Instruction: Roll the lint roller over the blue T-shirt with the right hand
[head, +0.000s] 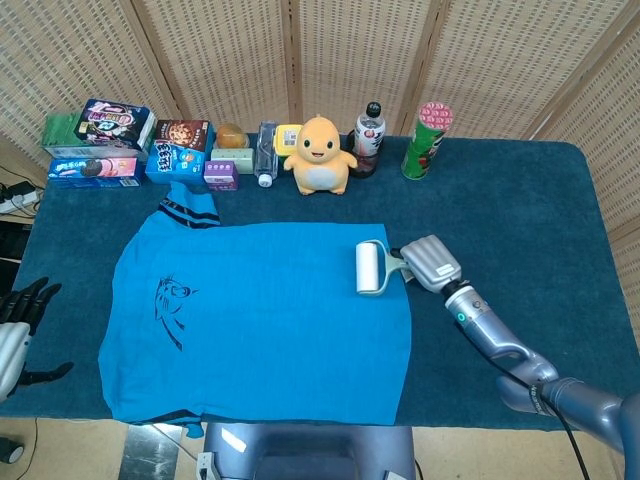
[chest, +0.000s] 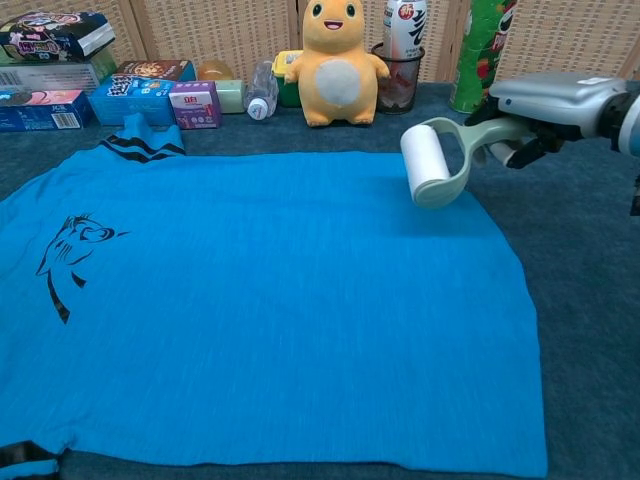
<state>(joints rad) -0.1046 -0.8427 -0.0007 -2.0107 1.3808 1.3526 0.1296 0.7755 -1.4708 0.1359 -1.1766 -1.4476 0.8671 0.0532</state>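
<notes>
Head view: high above near edge, tilted steeply down, takes in whole tabletop (head: 560, 190) and wicker screen (head: 330, 60) behind. Chest view: low, close, facing same way at shallow angle; crops T-shirt (chest: 260, 310) left edge. Both share T-shirt, lint roller (head: 369, 267), right hand (head: 430, 262), yellow plush (head: 319, 153) in back row.

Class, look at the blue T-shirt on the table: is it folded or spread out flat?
Spread flat. The blue T-shirt lies open in one layer across the table, its printed front up and striped cuffs showing.
</notes>
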